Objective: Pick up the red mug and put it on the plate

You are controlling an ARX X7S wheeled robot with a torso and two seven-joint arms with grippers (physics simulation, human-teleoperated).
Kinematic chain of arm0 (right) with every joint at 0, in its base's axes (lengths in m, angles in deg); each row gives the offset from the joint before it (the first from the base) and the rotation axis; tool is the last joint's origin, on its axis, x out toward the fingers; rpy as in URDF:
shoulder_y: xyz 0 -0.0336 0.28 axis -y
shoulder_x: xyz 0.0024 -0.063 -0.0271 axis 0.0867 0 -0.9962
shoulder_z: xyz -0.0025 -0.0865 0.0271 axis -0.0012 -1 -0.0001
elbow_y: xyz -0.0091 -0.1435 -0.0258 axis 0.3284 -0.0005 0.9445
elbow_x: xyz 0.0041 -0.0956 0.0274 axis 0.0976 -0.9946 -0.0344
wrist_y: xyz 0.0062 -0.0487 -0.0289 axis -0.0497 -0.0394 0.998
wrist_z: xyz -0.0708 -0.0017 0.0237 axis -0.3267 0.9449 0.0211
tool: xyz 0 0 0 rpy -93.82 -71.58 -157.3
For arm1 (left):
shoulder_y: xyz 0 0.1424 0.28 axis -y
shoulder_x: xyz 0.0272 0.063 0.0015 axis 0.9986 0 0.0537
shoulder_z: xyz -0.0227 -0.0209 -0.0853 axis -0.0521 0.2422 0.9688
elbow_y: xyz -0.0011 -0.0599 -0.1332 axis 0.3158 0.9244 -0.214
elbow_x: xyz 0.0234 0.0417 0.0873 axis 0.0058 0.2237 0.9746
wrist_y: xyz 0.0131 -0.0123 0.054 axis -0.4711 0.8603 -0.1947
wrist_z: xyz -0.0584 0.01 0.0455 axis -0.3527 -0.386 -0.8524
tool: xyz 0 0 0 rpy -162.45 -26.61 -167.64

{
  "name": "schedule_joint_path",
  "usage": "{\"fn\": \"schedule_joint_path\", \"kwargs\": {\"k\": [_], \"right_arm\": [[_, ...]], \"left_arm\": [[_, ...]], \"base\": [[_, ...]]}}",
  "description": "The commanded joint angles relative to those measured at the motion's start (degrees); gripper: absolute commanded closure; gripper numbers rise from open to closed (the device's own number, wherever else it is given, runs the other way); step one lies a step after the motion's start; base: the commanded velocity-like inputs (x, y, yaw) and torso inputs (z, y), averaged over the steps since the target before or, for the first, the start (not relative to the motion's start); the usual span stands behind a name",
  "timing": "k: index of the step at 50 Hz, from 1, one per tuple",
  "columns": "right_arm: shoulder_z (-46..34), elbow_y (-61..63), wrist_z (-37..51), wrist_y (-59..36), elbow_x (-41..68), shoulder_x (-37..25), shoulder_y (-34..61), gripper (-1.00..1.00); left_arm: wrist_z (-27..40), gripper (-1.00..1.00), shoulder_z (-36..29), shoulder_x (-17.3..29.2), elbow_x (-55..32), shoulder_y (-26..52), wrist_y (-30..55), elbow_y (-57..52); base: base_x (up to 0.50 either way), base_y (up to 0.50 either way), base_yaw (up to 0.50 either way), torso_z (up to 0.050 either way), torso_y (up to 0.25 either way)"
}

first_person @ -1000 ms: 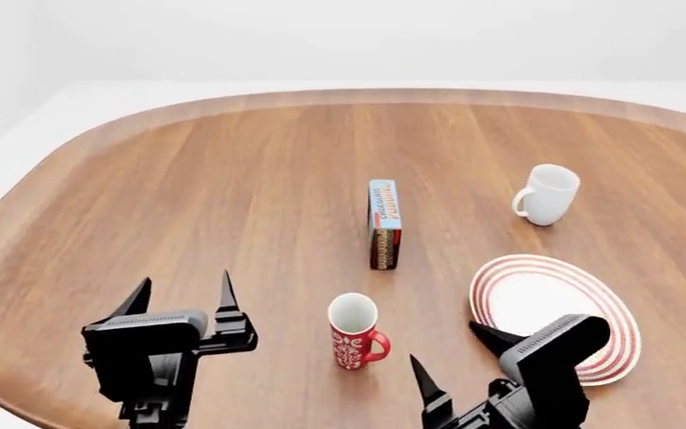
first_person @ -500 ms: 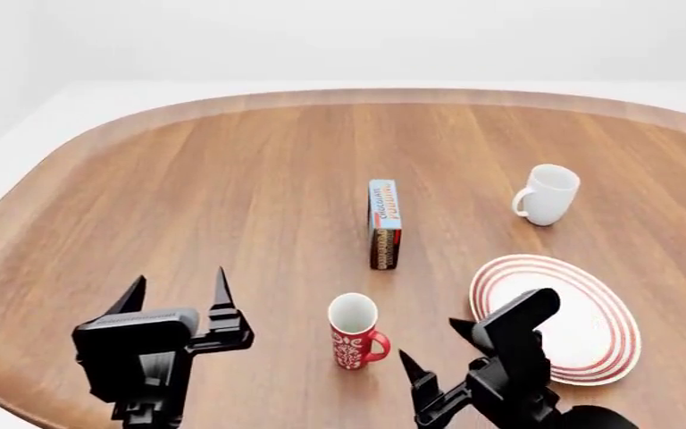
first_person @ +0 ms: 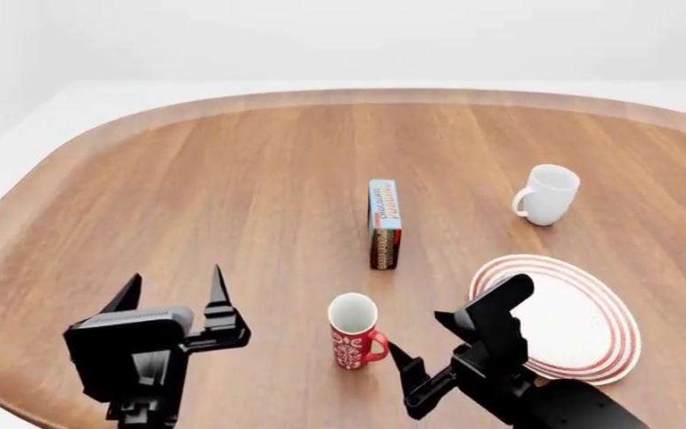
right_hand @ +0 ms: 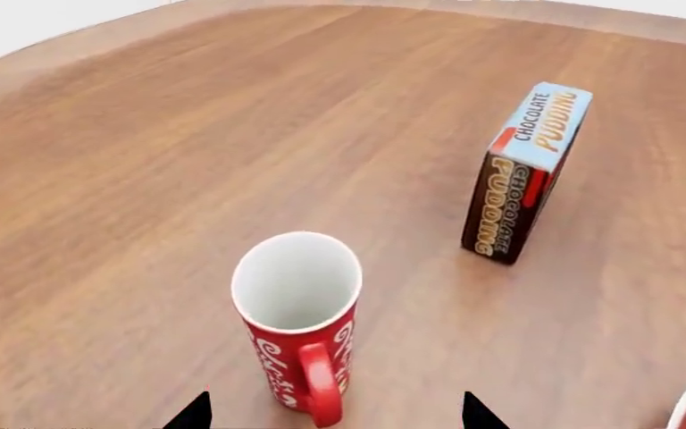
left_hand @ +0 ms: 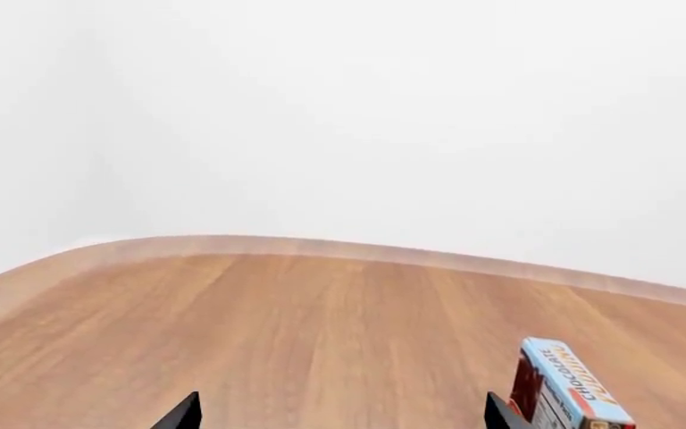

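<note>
The right gripper (first_person: pixel 427 353), jaws spread and empty, has swung left toward the mug (first_person: pixel 354 332) at lower centre of the bench (first_person: pixel 200 197), so a grasp looks imminent. The plate (first_person: pixel 564 317) waits lower right. The left gripper (first_person: pixel 171 299) hangs released.

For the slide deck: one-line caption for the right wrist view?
Open right gripper lined up on the upright red mug, handle facing the camera, chocolate pudding box standing behind it on the wooden table.
</note>
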Motion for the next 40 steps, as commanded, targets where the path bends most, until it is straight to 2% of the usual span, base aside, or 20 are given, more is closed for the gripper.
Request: {"fn": "schedule_joint_path", "kwargs": {"k": [1, 40], "right_arm": [[-2.1, -5.3, -1.8, 1.8, -1.1, 1.4, 2.3, -1.0], [-7.2, -22.8, -6.5, 6.4, -4.2, 6.0, 9.1, -1.0]], "left_arm": [[0.4, -1.0, 0.1, 0.3, -0.5, 0.3, 0.1, -0.1], [1.6, -1.0, 0.1, 1.5, -2.3, -0.1, 0.6, -1.7]], "base": [[0.0, 0.0, 0.0, 0.0, 0.0], [0.0, 0.0, 0.0, 0.0, 0.0]]}}
